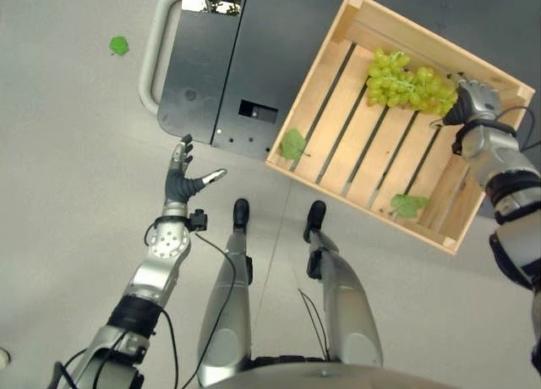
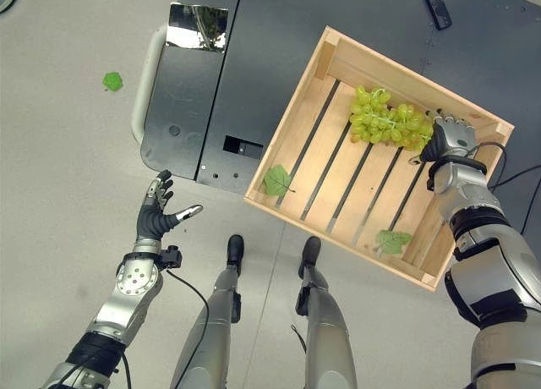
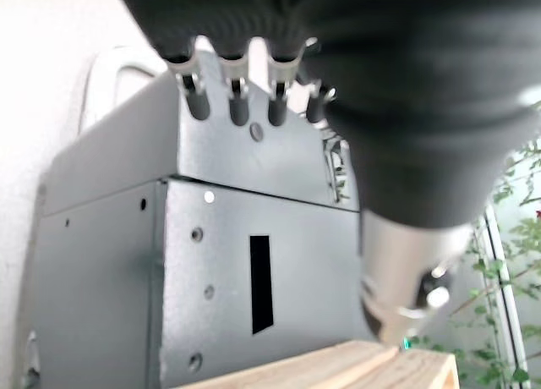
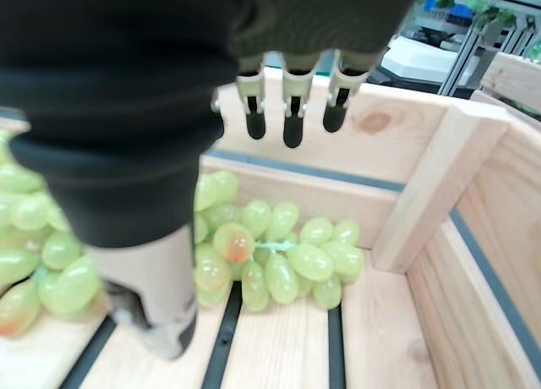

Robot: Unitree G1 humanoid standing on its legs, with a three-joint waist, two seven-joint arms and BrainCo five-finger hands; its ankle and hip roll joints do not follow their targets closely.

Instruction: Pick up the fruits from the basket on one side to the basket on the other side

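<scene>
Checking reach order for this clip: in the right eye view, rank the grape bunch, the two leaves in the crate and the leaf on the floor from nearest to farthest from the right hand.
1. Grape bunch, beside the right hand at the crate's far corner.
2. Leaf near the crate's front wall, below the hand.
3. Leaf at the crate's left corner.
4. Leaf on the floor, far left, past the dark cabinet.

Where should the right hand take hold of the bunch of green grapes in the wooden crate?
Probably from above, fingers round the middle of the grape bunch. It lies flat on the slats of the crate near the far wall, and the right hand is at its corner-side end.
</scene>
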